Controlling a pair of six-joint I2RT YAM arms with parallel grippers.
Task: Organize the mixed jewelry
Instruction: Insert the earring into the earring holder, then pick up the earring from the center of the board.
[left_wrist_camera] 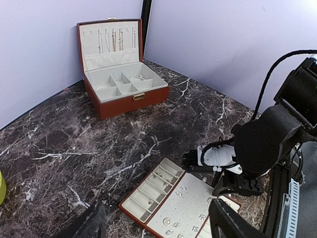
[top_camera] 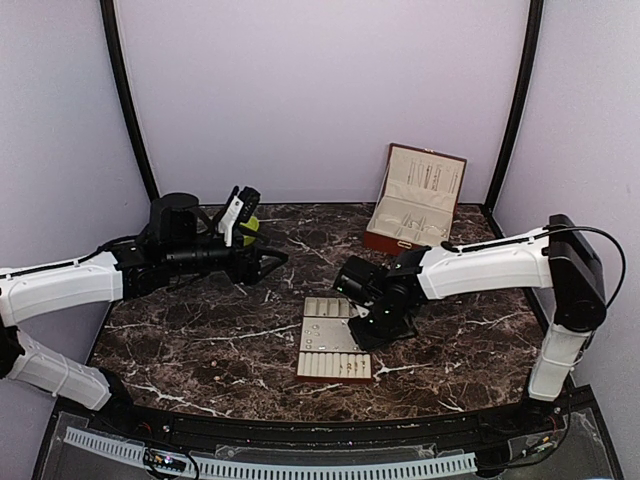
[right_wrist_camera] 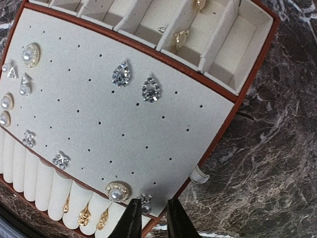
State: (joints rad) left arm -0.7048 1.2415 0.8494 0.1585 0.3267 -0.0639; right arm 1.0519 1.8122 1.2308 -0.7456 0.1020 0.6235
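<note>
Left pincer [top_camera: 272,262]: fingers [left_wrist_camera: 225,222] spread wide, nothing between them, hovering over the dark marble tabletop [top_camera: 190,340]. A lime-green bowl [top_camera: 252,226] sits just behind it.

The mixed jewelry [right_wrist_camera: 121,74] is mostly in the flat beige slotted tray with brown edge [right_wrist_camera: 158,124], directly under the right pincer [right_wrist_camera: 152,203]. Studs are pinned in the perforated pad ahead of its tips, gold rings sit in the roll slots to its left, and a few pieces lie in the compartments far ahead.

Right pincer: fingers only narrowly parted, no piece visible between them. A small silvery stud [right_wrist_camera: 145,201] sits right at the tips, next to a round pearl stud [right_wrist_camera: 118,191].

The open red-brown jewelry box with pale lining [left_wrist_camera: 124,103] stands well beyond the right pincer, with chains hanging in its lid.

My read: the step is stud handling at the pad's near edge, a seat rather than a pick. The next move is to finish opening and back away, leaving that silvery stud in the pad, without nudging the pearl.

No readable writing or brands anywhere.
</note>
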